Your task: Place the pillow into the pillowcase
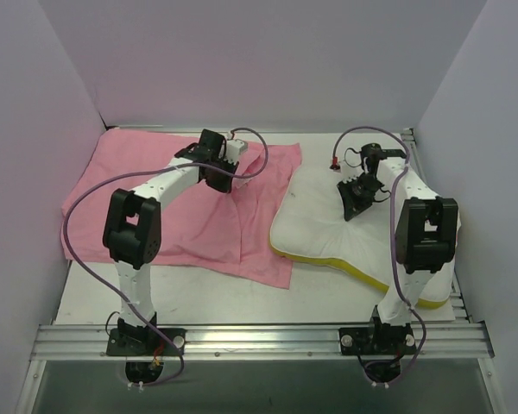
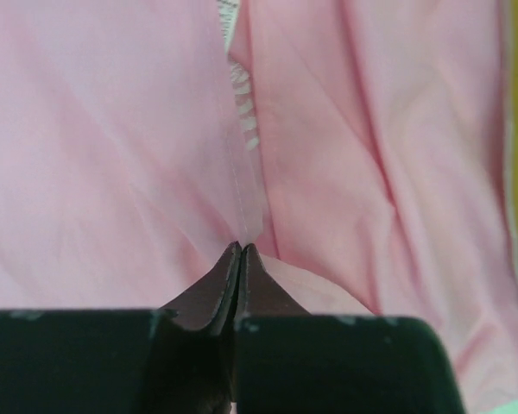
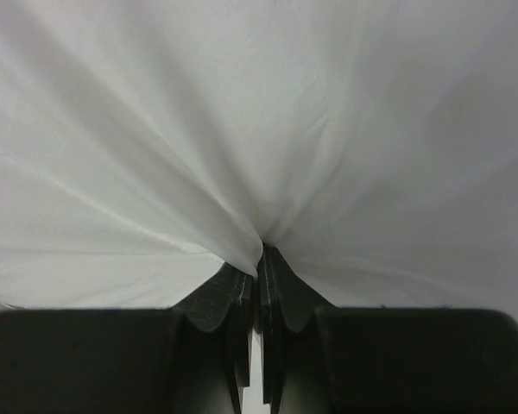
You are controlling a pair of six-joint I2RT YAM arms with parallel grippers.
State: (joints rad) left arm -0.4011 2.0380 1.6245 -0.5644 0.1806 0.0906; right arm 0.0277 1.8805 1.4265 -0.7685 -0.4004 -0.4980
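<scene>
A pale table (image 1: 328,293) is seen carrying two things. The pink pillowcase (image 1: 198,220) is spread, wrinkled, over the left and far part. The white pillow (image 1: 319,224), yellow-trimmed along its near edge, is laid on the right. Their facing edges are touching near the middle.
</scene>
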